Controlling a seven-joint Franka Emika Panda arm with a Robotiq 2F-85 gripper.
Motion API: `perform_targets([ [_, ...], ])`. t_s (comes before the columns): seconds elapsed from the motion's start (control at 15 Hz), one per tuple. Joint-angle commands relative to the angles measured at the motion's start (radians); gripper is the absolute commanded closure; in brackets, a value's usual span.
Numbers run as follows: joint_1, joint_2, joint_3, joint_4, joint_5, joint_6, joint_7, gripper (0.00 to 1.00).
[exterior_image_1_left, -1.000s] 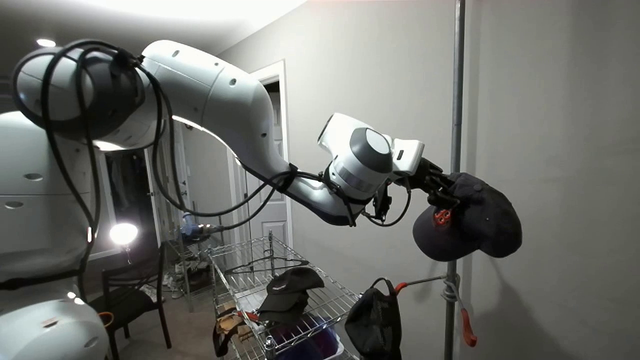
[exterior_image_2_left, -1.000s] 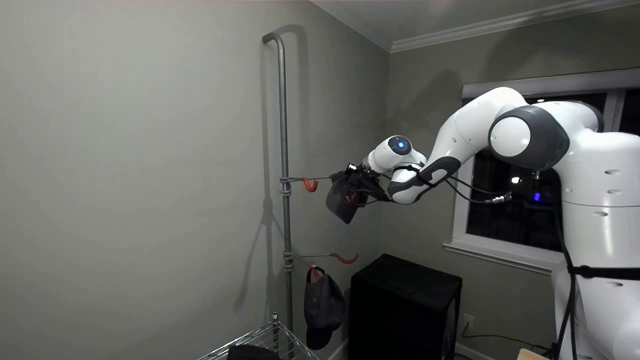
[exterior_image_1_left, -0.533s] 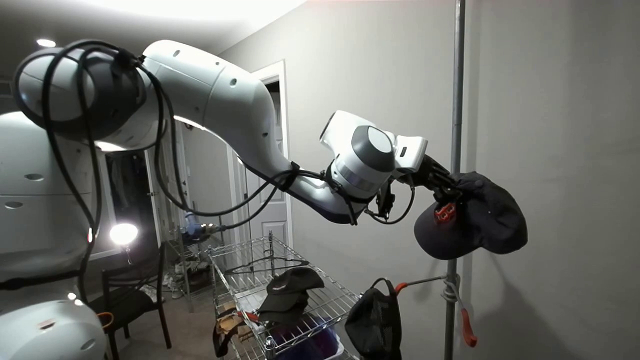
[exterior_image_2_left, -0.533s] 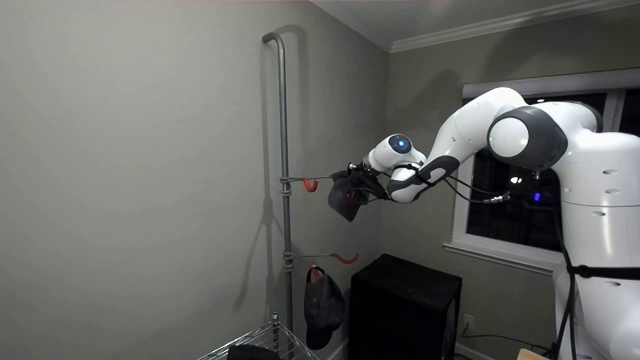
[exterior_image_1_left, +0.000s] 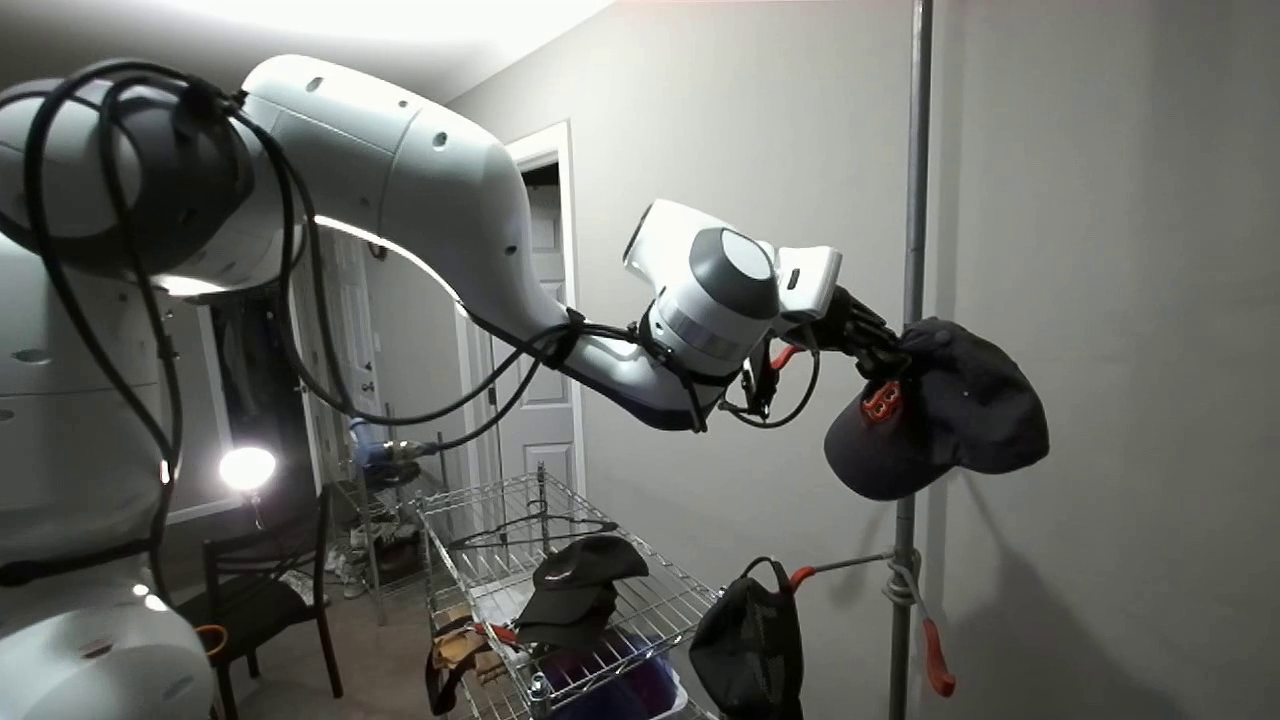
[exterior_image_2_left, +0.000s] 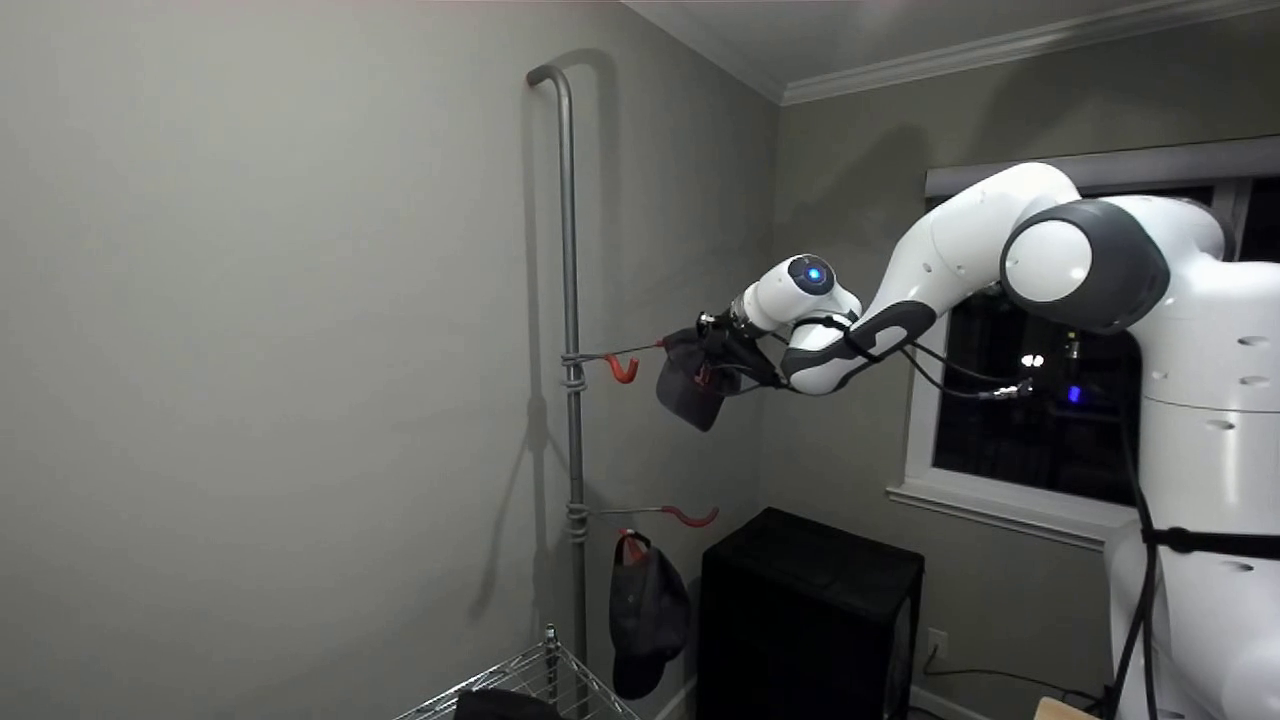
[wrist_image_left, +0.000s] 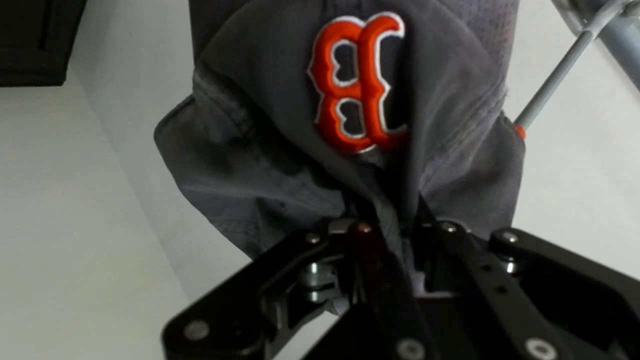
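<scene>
Fingers (wrist_image_left: 372, 265), black, paired: drawn nearly together, a fold of cloth pinched between them. The gripper (wrist_image_left: 392, 220) thus holds a baseball cap (exterior_image_1_left: 960, 410) by the crown.

Location: aloft at the right of an exterior view, nearer than the upright metal pole (exterior_image_1_left: 916, 200), which it partly covers. At the right of the wrist view a thin metal rod (wrist_image_left: 556, 77) with an orange-red end meets the cap's outline; touching or merely passing behind, cannot tell.

Hazards, as judged: slipping or twisting, since only a narrow gather of soft cloth is gripped and the rest lies outside it; snagging, should the cap's edge ride against the rod end; a knock, should the cap swing left, as an exterior view has it, into the red hook (exterior_image_2_left: 624, 377) standing between it and the pole.

Appearance: dark grey to navy fabric, mottled, with stitched seams; embroidered letter B (wrist_image_left: 371, 75), orange-red edged in white, inverted in the wrist view; deep creases running into the grip; brim (exterior_image_1_left: 880, 460) lowest, tilted down and left.

Adjacent: dark cap (exterior_image_2_left: 648, 610), hanging lower down beside the same pole; black cap (exterior_image_1_left: 580, 580), on the wire shelf (exterior_image_1_left: 541, 690), farther left.
</scene>
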Motion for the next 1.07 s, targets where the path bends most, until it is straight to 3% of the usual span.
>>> perform_targets([
  [0.0,0.016,-0.176,-0.005,-0.103,-0.107,-0.012,-0.053,0.92],
  [0.27,0.002,-0.359,0.034,-0.194,-0.314,-0.086,-0.065,0.92],
  [0.53,-0.067,-0.556,0.157,-0.261,-0.546,-0.229,-0.014,0.92],
  [0.73,-0.087,-0.646,0.224,-0.322,-0.597,-0.318,-0.022,0.92],
  [1.0,-0.085,-0.672,0.273,-0.364,-0.602,-0.390,-0.007,0.92],
])
